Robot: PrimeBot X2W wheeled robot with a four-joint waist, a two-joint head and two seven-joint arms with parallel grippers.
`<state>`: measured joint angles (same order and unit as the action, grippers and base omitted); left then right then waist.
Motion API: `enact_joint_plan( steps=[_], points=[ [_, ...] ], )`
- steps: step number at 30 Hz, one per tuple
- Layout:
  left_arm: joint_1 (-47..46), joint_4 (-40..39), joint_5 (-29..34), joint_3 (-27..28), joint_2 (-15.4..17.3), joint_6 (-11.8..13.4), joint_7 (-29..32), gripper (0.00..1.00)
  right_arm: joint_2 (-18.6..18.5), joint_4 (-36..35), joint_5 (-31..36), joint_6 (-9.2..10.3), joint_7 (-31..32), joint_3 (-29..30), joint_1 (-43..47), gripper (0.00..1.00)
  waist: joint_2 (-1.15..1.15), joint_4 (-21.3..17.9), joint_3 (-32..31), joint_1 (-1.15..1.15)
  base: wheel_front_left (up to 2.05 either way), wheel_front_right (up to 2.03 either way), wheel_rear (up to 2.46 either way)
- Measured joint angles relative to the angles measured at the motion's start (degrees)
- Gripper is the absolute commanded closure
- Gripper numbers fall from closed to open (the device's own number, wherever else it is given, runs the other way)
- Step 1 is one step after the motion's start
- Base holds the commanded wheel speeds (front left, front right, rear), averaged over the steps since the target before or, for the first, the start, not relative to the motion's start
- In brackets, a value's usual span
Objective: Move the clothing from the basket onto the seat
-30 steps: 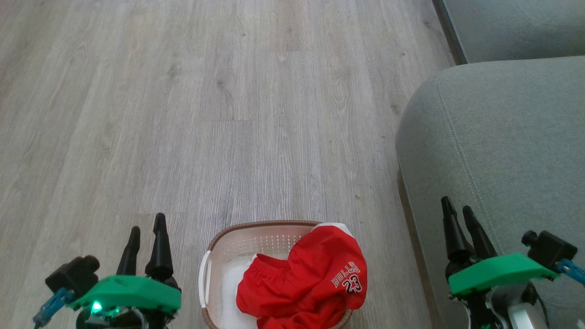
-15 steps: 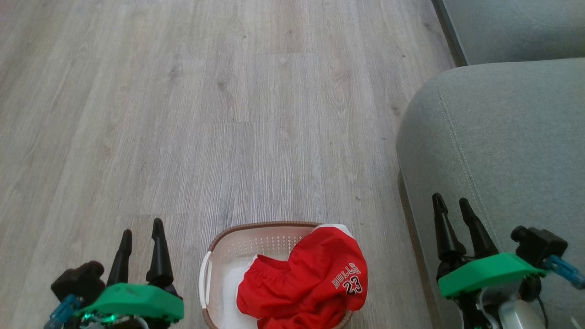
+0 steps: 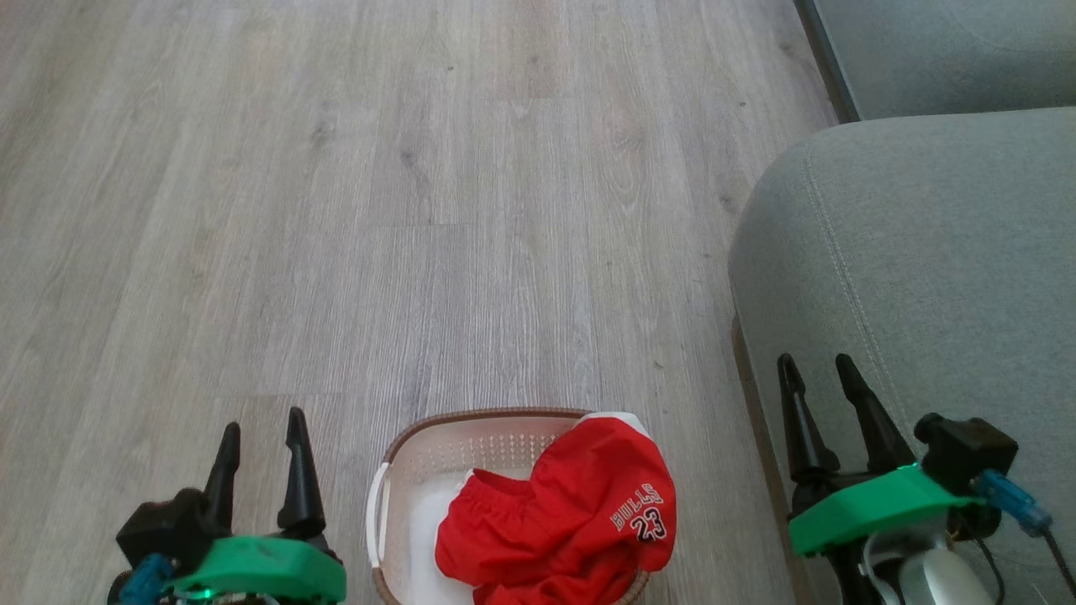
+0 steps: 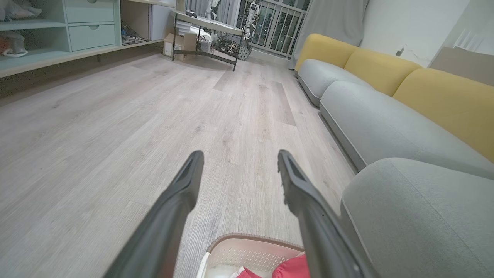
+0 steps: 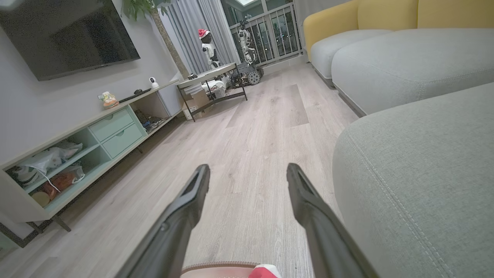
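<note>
– One red piece, by the look of it, and it lies heaped in the basket (image 3: 471,413). That is all the clothing (image 3: 555,529), with the "BULLS 23" print on top, spilling over the right rim. Nothing is on the seat (image 3: 925,252) yet.

– So which step am I on?

– The very first, I judge: the reach. Your left gripper (image 3: 261,422) hangs at the near left over the floor (image 3: 420,210), just beside the basket's left handle. Your right gripper (image 3: 814,361) hangs at the near right, at the seat's left edge. Both have their jaws spread wide and hold nothing.

– And where does the basket stand?

– On the floor at the near edge, between your two grippers, with the seat close on its right and a strip of floor between them.

– What does the next move call for?

– You bring one gripper in and down over the red heap, fingers apart, and pinch a thick fold, not the rim. The right one looks the handier, since the seat lies on its side. Lift high enough to clear the braided rim, or the basket may drag along.
</note>
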<state>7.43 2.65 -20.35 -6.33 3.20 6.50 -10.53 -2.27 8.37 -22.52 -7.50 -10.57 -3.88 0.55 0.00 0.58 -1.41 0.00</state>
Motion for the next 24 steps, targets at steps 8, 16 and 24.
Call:
enact_joint_plan(
  steps=[8,16,24],
  points=[
    [0.1,0.5,4.2,0.0,0.0,0.1,-1.3,0.0,0.0,0.8,4.7,0.0,-1.1,-0.3,0.0,0.0,0.0,0.1,-0.1,0.0,0.0,0.0,0.0],
    [0.3,0.8,9.2,0.0,-0.1,0.1,-2.7,0.0,0.0,2.6,9.9,0.0,-2.1,-0.9,0.0,0.0,0.0,0.2,0.0,0.0,0.0,0.0,0.0],
    [1.3,1.4,13.7,-0.1,-0.1,0.1,-3.8,0.0,0.0,3.4,15.0,0.0,-3.8,-1.7,-0.4,0.0,0.0,0.2,0.2,0.0,0.0,0.0,0.0]
  ],
)
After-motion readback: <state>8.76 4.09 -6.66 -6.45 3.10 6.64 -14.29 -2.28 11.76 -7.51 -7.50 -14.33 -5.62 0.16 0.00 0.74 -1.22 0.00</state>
